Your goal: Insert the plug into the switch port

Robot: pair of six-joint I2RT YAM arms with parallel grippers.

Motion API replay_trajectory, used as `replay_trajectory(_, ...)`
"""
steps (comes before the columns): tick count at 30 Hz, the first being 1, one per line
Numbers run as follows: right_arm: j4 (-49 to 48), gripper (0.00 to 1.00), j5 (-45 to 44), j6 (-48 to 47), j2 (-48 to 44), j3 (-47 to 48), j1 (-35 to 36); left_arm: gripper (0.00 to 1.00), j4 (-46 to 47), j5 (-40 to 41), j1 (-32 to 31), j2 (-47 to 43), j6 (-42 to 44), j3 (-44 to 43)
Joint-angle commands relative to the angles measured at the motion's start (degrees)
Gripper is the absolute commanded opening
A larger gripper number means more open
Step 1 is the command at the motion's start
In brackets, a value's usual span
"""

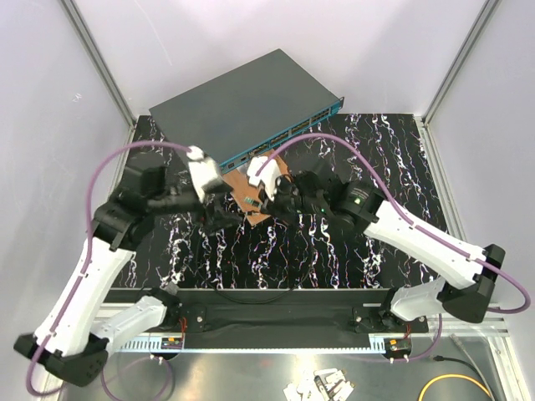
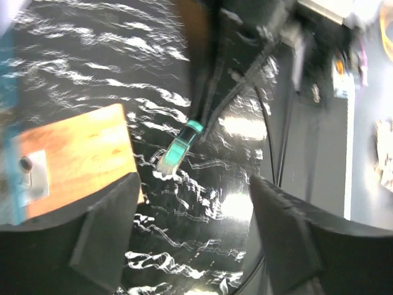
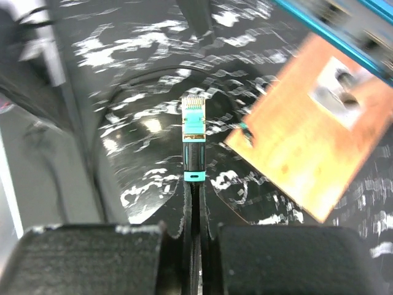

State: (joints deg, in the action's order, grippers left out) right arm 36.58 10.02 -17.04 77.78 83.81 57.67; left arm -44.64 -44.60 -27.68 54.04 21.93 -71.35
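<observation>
- Right gripper [image 3: 191, 232]: clenched on the black cable [image 3: 193, 203], fingers [image 3: 92, 258] pressed in from both sides just behind the teal-banded black sleeve.
- Plug [image 3: 193, 106]: pale and clear, contact lines visible at its tip, pointing straight out toward twelve o'clock from that grip, over the marbled mat [image 3: 123, 153].
- Wooden board [image 3: 313, 135]: at about three o'clock of the plug, near but apart, with a pale square fitting on its face.
- Switch port [image 3: 373, 42]: a blurred dark recess in the teal strip [image 3: 307, 15] that crosses the corner at one o'clock. Board lying between strip and plug, plug well short of any socket.
- Left gripper [image 2: 195, 190]: released, fingers [image 2: 104, 233] spread wide, mat showing through the gap.
- From the left wrist: plug [image 2: 175, 153] at twelve o'clock of that open gap, tip aimed toward seven o'clock, cable climbing away toward one o'clock, board at nine o'clock of it.
- From overhead: dark-grey switch box [image 1: 251, 96] at twelve o'clock of the mat, set at an angle, teal front turned toward five o'clock. Both grippers close together just in front of it by the board, left at nine o'clock, right at three o'clock. Plug too small there to pick out.
</observation>
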Motion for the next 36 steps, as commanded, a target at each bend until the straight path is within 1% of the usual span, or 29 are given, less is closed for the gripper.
replay_trajectory(1,-3.7,0.0,-9.6,9.1,3.1,2.8,-2.5,0.83,16.1,-2.3,8.1,-2.6,-21.0,0.1)
replay_trajectory(2,-2.6,0.0,-12.0,10.4,4.0,4.2,-3.4,0.85,18.0,-2.8,12.1,-3.0,-28.7,0.0)
replay_trajectory(4,-0.6,0.0,-15.1,13.4,7.0,8.7,-4.2,0.87,23.2,-2.6,16.1,-3.7,-36.2,0.2)
replay_trajectory(5,1.2,0.0,-15.7,14.3,7.7,10.1,-4.2,0.88,24.9,-2.4,20.1,-4.7,-43.4,0.6)
replay_trajectory(7,2.0,0.0,-17.1,16.7,9.1,12.7,-4.2,0.88,29.0,0.4,23.4,-6.2,-49.8,2.9)
replay_trajectory(8,2.5,0.0,-17.6,18.9,9.4,13.2,-4.2,0.88,29.3,2.0,25.8,-7.0,-53.9,3.6)
replay_trajectory(9,2.7,0.0,-17.9,19.9,9.8,14.2,-4.2,0.88,29.2,6.3,26.8,-8.5,-55.4,4.6)
replay_trajectory(11,3.8,0.0,-19.4,23.2,11.0,15.1,-4.2,0.89,27.8,10.2,29.6,-10.2,-59.1,5.8)
replay_trajectory(12,4.7,0.0,-20.3,25.1,11.5,16.5,-4.2,0.9,27.0,13.5,30.5,-11.1,-60.3,6.6)
replay_trajectory(15,7.3,0.0,-21.0,27.7,13.1,17.8,-4.1,0.91,24.9,16.6,32.8,-11.1,-64.4,8.2)
replay_trajectory(19,10.4,0.0,-22.8,30.3,14.7,19.7,-3.7,0.93,26.0,18.8,33.2,-9.4,-67.4,11.1)
replay_trajectory(23,17.5,0.0,-21.0,30.8,17.4,23.5,-2.8,0.94,28.5,20.0,33.2,-8.1,-69.8,14.0)
replay_trajectory(27,24.4,0.0,-21.2,28.1,21.6,33.3,-2.0,0.94,30.7,22.4,33.3,-7.4,-71.2,16.5)
replay_trajectory(31,27.8,0.0,-20.9,28.6,25.0,38.5,-1.9,0.94,35.7,20.5,34.1,-6.5,-75.0,19.9)
replay_trajectory(35,27.1,0.0,-23.3,29.0,25.9,37.8,-1.9,0.93,38.7,19.9,34.3,-4.6,-77.1,21.0)
replay_trajectory(36,26.6,0.0,-25.2,28.8,26.0,37.4,-1.9,0.93,39.2,19.7,34.3,-3.9,-77.4,21.1)
